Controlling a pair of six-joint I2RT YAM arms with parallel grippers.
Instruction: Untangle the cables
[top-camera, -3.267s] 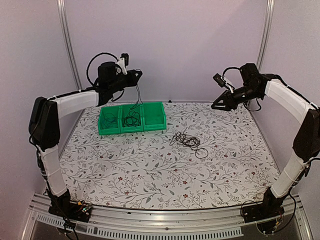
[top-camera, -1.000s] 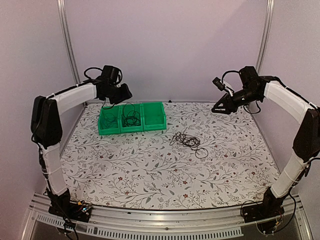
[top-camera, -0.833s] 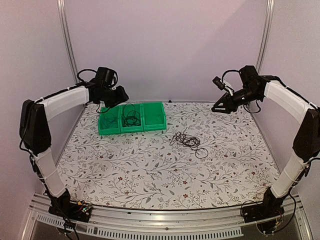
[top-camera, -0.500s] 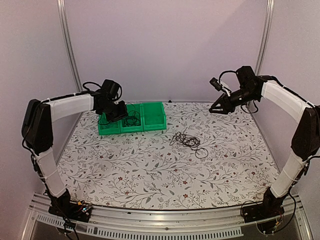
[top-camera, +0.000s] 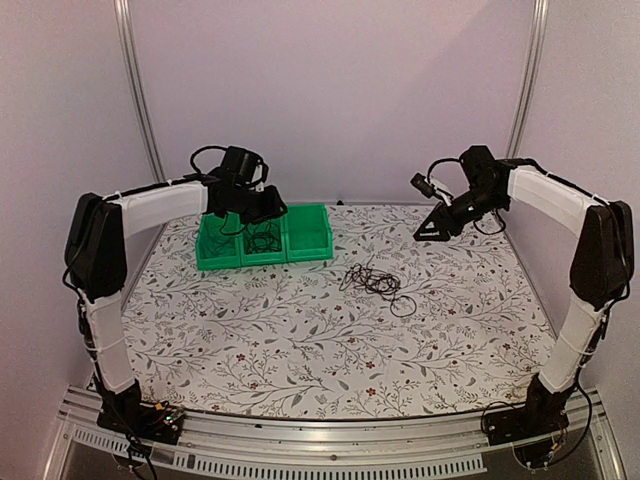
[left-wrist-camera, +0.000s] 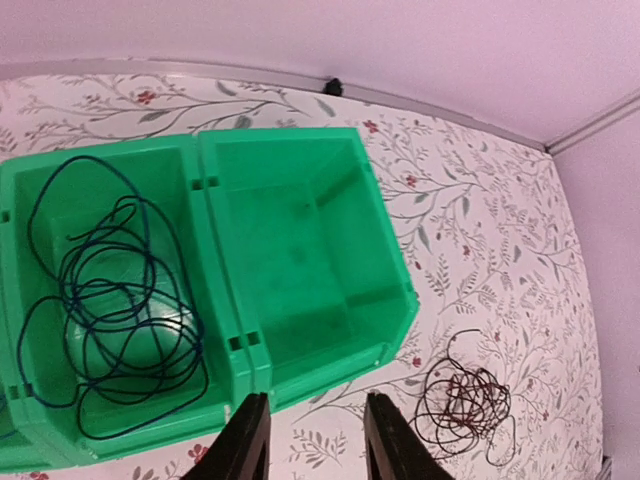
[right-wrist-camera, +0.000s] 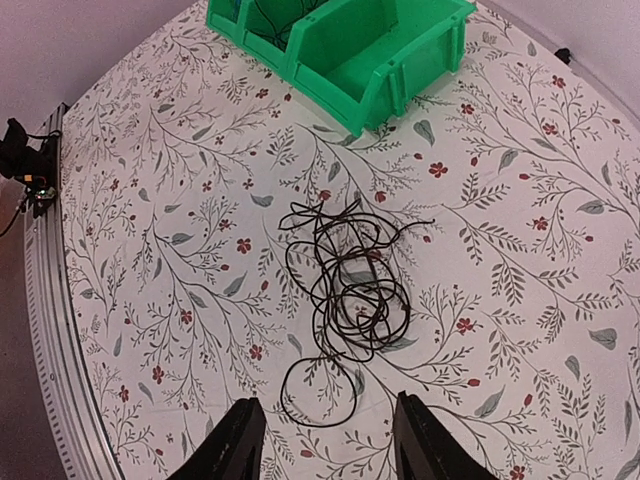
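Top view, left to right. At upper left the left jaws hang over the green bins (top-camera: 310, 250), parted and empty. A blue cable (left-wrist-camera: 110, 300) lies coiled in the middle bin. The black tangle (right-wrist-camera: 345, 290) lies on the surface (top-camera: 300, 340) at centre, apart from the bins. At upper right the right jaws are likewise parted and empty. The cords look light, limp and prone to snag. The outlying loop (right-wrist-camera: 318, 395) at the tangle's edge seems a better hold than the dense core.

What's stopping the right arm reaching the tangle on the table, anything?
Likely nothing. The right arm hangs above and just beyond the tangle, jaws open and empty. The tangle lies in the open, apart from the bins, with nothing between.
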